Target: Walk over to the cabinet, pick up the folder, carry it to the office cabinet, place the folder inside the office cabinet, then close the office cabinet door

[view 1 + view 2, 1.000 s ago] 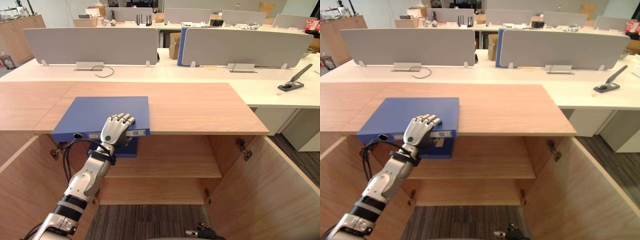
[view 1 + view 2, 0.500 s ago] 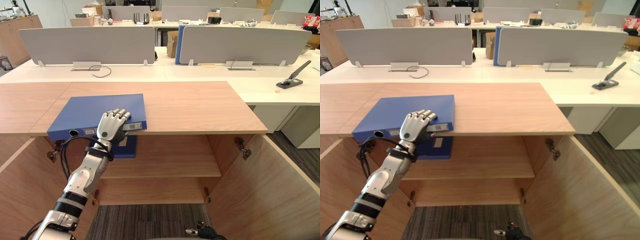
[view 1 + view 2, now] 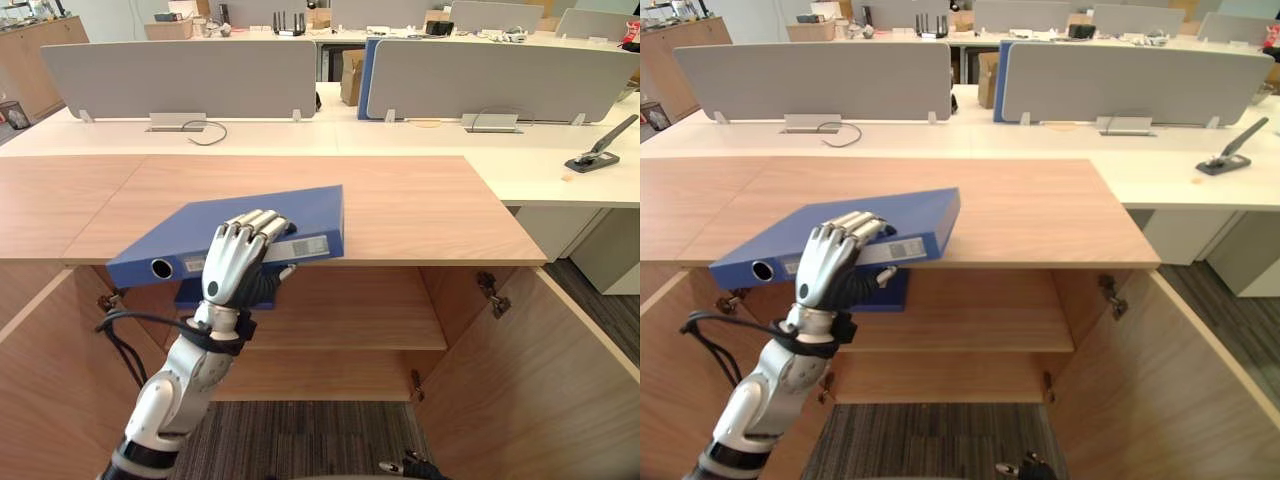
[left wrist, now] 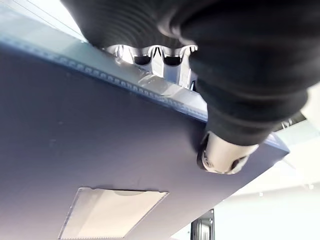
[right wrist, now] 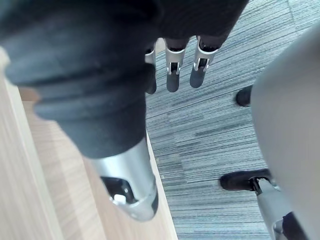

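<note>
Step in hand: pick-up. Left hand (image 3: 235,262) is clamped on the spine end of the blue folder (image 3: 190,235), fingers curled over the top cover and thumb pressed to the underside (left wrist view confirms). The folder is at the front edge of the worktop (image 3: 420,210), left of centre, tilted, spine overhanging the edge; I cannot tell whether its far edge touches the wood. Right hand (image 5: 172,75) hangs over the carpet, fingers straight, holding nothing. Both cabinet doors stand wide; a second blue folder (image 3: 890,295) lies on the shelf (image 3: 350,320) beneath. Next, as I judge: lift clear, then lower it through the opening onto the shelf without clipping the worktop edge.
</note>
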Available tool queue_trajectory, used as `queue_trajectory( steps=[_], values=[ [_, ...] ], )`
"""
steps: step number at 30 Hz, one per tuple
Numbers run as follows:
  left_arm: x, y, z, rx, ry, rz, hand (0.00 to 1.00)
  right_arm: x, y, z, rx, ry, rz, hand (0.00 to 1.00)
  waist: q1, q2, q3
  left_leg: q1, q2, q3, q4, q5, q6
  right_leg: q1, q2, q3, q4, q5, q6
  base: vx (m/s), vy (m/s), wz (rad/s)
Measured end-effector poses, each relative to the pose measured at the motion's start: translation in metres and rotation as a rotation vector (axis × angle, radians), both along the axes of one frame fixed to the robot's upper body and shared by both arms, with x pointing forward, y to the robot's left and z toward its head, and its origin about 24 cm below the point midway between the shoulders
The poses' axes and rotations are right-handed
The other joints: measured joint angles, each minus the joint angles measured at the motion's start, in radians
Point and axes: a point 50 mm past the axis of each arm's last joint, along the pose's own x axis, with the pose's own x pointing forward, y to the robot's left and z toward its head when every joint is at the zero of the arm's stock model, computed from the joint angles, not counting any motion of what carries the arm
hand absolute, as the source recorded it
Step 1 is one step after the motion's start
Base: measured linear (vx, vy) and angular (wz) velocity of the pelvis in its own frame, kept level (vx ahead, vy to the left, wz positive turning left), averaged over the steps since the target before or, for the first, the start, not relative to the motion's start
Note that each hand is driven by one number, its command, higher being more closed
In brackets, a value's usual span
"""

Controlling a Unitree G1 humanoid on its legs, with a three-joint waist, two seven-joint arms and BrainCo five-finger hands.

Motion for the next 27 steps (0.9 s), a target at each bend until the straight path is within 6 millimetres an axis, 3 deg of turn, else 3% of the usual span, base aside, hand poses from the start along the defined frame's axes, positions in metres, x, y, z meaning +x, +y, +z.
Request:
queue_trajectory(
  steps=[8, 14, 21, 27],
  values=[
    [-0.026, 0.026, 0.036, -0.423, -0.095, -0.053, 1.00, -0.007, -0.003, -0.001, 0.000, 0.017, -0.072, 0.00, 0.018, 0.003, -0.002, -0.005, -0.001, -0.020, -0.001, 0.010, 0.005, -0.001, 0.000, -0.019, 0.012, 0.000, 0.000, -0.04, 0.005, 0.07],
    [-0.039, 0.039, 0.052, -0.539, -0.211, -0.025, 1.00, -0.008, -0.003, -0.001, 0.003, 0.025, -0.067, 0.00, 0.024, 0.001, -0.003, -0.006, -0.001, -0.026, -0.001, 0.015, 0.005, -0.001, 0.001, -0.024, 0.017, 0.000, 0.000, -0.03, 0.005, 0.04],
    [-0.040, 0.040, 0.052, -0.626, -0.201, -0.060, 1.00, -0.009, -0.003, -0.001, 0.006, 0.021, -0.065, 0.00, 0.030, -0.001, -0.004, -0.008, -0.001, -0.026, 0.000, 0.017, 0.006, -0.003, 0.002, -0.024, 0.016, 0.000, 0.000, 0.00, 0.000, 0.00],
    [-0.038, 0.043, 0.050, -0.866, -0.100, -0.281, 1.00, -0.009, -0.003, -0.001, 0.010, 0.021, -0.072, 0.00, 0.034, -0.002, -0.005, -0.008, -0.001, -0.026, 0.000, 0.018, 0.006, -0.003, 0.002, -0.024, 0.016, 0.000, 0.000, 0.00, 0.000, 0.00]
  ],
)
